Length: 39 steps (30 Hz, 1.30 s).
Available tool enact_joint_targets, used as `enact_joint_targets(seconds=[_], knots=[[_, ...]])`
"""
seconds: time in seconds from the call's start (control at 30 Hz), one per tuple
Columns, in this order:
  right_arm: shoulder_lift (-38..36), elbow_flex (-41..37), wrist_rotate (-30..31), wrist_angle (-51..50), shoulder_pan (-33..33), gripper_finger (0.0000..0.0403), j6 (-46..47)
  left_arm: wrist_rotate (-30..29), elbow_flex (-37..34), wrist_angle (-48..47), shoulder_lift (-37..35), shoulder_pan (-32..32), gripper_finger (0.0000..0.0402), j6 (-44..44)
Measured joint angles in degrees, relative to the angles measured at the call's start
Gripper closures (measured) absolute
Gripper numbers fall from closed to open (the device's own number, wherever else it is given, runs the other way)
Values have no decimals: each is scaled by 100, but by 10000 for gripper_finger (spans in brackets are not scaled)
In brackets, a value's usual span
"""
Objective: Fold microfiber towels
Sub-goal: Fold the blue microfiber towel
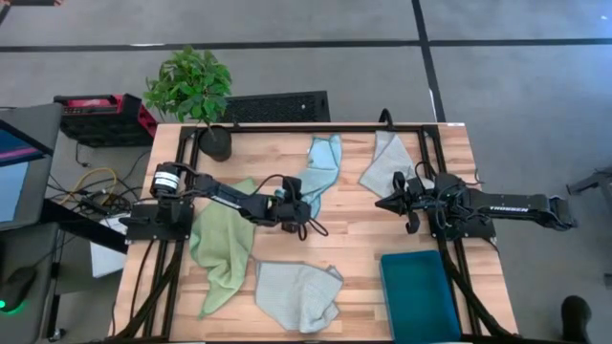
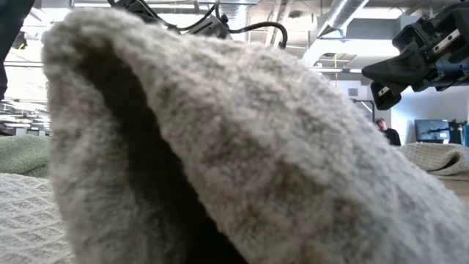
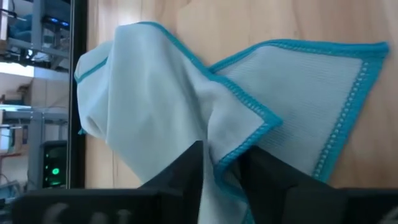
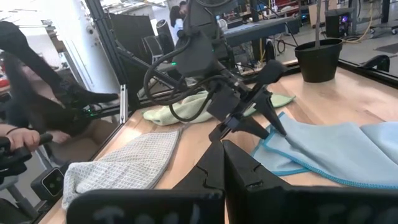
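- While both my arms reach in over the worktop (image 1: pixel 277 143), four towels lie spread across it.
- Largest is the green towel (image 1: pixel 222 250), crumpled near the left edge, under my left arm.
- One grey towel (image 1: pixel 298 291) lies rumpled by the front edge, just left of the teal bin (image 1: pixel 418 294) in the front right corner.
- Another grey towel (image 1: pixel 385 162) sits toward the back right.
- Light blue with a teal hem, the blue towel (image 1: pixel 322 167) lies at the back middle.
- My left gripper (image 1: pixel 304 212) is closing its fingers (image 3: pixel 186 171) on that blue towel's hem.
- My right gripper (image 1: pixel 387 203) hangs near the second grey towel, fingers pressed together, holding nothing.
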Motion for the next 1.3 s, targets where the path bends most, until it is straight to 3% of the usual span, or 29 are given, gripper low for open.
enact_joint_targets(seconds=[0.2, 0.5, 0.77, 1.07, 1.3], knots=[[0, 0, -1, 2, 0, 390, 2, 4, 0, -9, 0, -29, 395, 7], [0, 0, 0, 2, 2, 390, 2, 33, 270, -258, -32, -224, 400, -77], [0, 0, 0, 4, 2, 390, 0, 632, 1289, -1987, -155, -295, 401, -685], [2, 0, -21, 143, 153, 389, 63, 1212, 2221, -3166, -155, -346, 401, -1139], [4, 73, 16, 205, 512, 345, 54, 1289, 2591, -3725, -155, -536, 401, -1428]])
